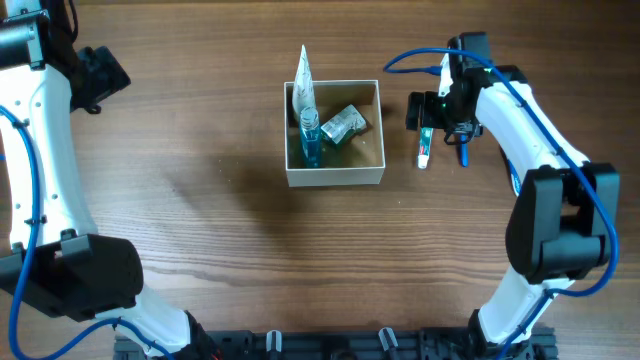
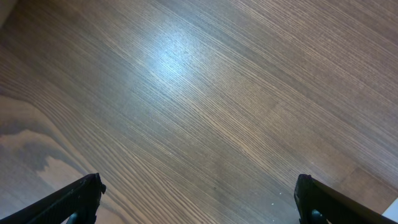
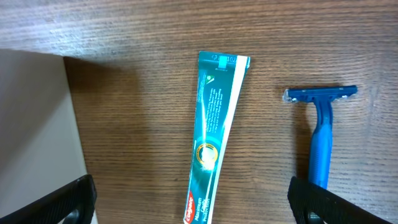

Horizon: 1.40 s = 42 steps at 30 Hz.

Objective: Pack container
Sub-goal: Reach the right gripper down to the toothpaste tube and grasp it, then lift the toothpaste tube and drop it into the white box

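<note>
Container (image 1: 335,176): stands at the middle of the table (image 1: 180,210), mouth upward, resting flat on its base. It is square in plan, so no long axis; its walls run roughly parallel to the table edges.

Contents: a white tube (image 1: 303,78) leans in the far-left corner with its flat end rising above the rim, a blue bottle (image 1: 310,142) stands against the left wall, and a silvery packet (image 1: 345,124) lies toward the far right.

Right gripper (image 3: 191,186): jaws spread wide with nothing between them, hovering just right of the container. Under it a toothpaste tube (image 3: 214,140) lies flat, long axis near to far, parallel to the container wall. A blue razor (image 3: 320,134) lies beside it, apart from it. The tube's cap end falls outside the wrist view and is probably the near end.

Left gripper (image 2: 198,183): jaws likewise apart and holding nothing, over bare wood at the far-left corner, well apart from the container.
</note>
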Each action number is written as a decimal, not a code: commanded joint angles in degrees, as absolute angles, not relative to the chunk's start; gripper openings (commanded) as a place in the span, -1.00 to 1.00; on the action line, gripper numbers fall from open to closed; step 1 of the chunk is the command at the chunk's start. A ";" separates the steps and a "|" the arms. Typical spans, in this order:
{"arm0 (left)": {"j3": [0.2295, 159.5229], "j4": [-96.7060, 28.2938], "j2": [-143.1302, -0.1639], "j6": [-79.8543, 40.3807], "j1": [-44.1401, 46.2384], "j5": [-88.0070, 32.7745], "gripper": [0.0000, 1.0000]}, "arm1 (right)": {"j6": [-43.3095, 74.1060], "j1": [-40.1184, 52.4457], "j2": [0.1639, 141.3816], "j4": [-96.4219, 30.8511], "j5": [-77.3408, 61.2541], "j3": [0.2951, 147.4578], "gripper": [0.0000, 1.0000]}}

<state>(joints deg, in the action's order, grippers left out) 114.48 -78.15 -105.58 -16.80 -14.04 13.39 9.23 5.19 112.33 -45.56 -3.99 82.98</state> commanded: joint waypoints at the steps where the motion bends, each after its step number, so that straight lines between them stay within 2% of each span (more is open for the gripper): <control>1: 114.28 -78.06 -105.78 -17.37 -14.26 12.88 1.00 | 9.39 5.56 115.66 -45.89 -2.33 83.88 1.00; 32: 114.28 -78.04 -105.78 -17.37 -14.26 12.88 1.00 | 12.14 6.59 123.22 -47.24 3.92 83.88 0.99; 33: 114.28 -78.02 -105.78 -17.34 -14.26 12.88 1.00 | 12.14 6.59 123.22 -47.20 3.84 83.88 0.92; 38: 114.28 -78.04 -105.78 -17.37 -14.26 12.88 0.99 | 12.27 6.59 123.15 -46.98 2.46 84.01 0.23; 40: 114.28 -78.04 -105.78 -17.37 -14.26 12.88 0.99 | 12.67 6.59 123.11 -47.03 1.41 84.31 -0.10; 42: 114.28 -78.04 -105.78 -17.37 -14.26 12.88 1.00 | 12.69 6.59 123.11 -47.24 -0.25 85.10 -0.34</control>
